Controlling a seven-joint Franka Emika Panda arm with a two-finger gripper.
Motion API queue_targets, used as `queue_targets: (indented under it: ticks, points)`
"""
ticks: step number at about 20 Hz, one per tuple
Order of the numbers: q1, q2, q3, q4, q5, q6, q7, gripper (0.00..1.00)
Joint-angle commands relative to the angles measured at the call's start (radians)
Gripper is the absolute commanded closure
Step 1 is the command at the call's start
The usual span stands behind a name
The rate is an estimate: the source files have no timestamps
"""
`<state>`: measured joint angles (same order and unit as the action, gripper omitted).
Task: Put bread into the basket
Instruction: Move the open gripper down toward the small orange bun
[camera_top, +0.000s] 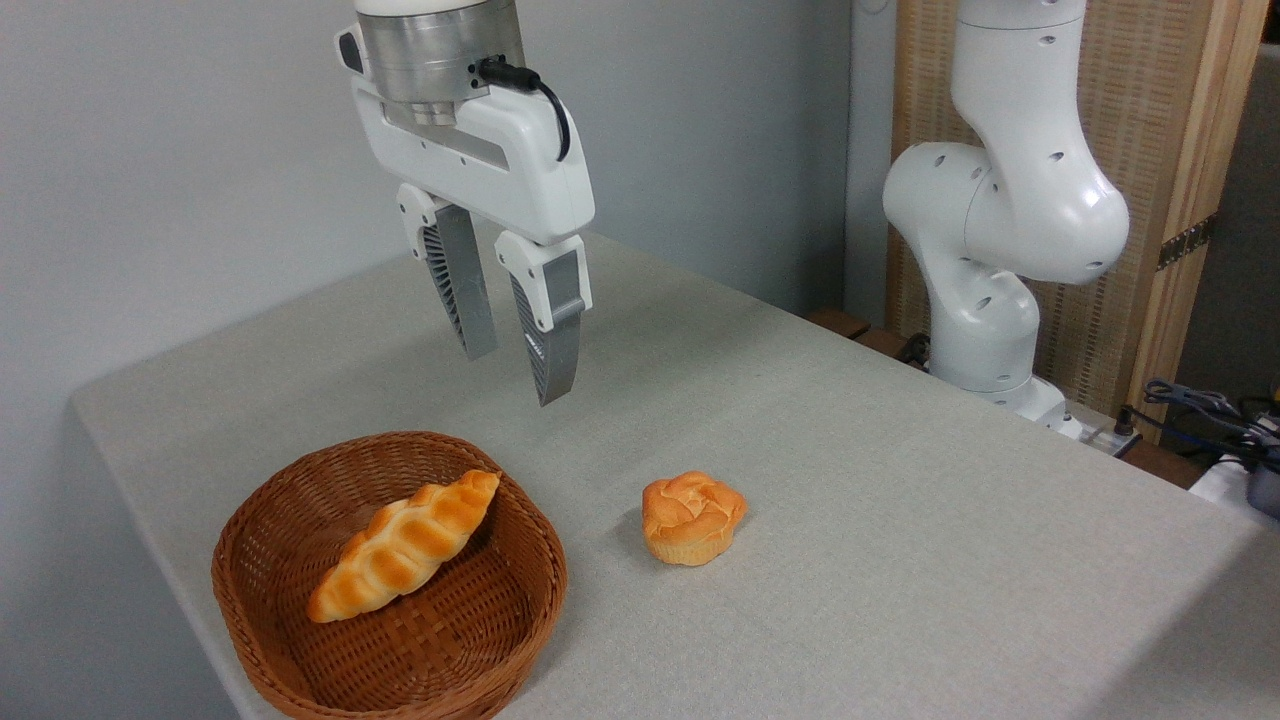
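Note:
The bread, a small golden-orange bun with a swirled top, sits on the grey table to the right of the basket. The brown wicker basket stands at the front left of the table and holds a long braided loaf. My gripper hangs in the air above and behind the basket's right rim, up and to the left of the bun. Its grey fingers point down, stand apart, and hold nothing.
The arm's white base and lower links rise at the table's far right edge. Cables and a dark device lie beyond that edge. The table's left edge runs close to the wall.

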<state>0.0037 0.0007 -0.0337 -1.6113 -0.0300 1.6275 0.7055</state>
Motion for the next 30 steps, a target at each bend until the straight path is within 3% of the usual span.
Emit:
queue_targets:
  ticks: [1, 14, 21, 25, 28, 30]
  points:
    - [-0.010, -0.002, 0.017, 0.005, -0.021, 0.000, -0.004, 0.00]
    - [-0.007, -0.013, 0.012, -0.024, -0.021, 0.005, 0.017, 0.00]
    - [0.007, -0.146, 0.015, -0.355, -0.007, 0.188, 0.170, 0.00]
    - [0.009, -0.151, 0.017, -0.453, 0.031, 0.213, 0.325, 0.00]
    - [0.015, -0.148, 0.017, -0.530, 0.033, 0.219, 0.385, 0.00]
    - [0.015, -0.150, 0.017, -0.539, 0.062, 0.219, 0.408, 0.00]
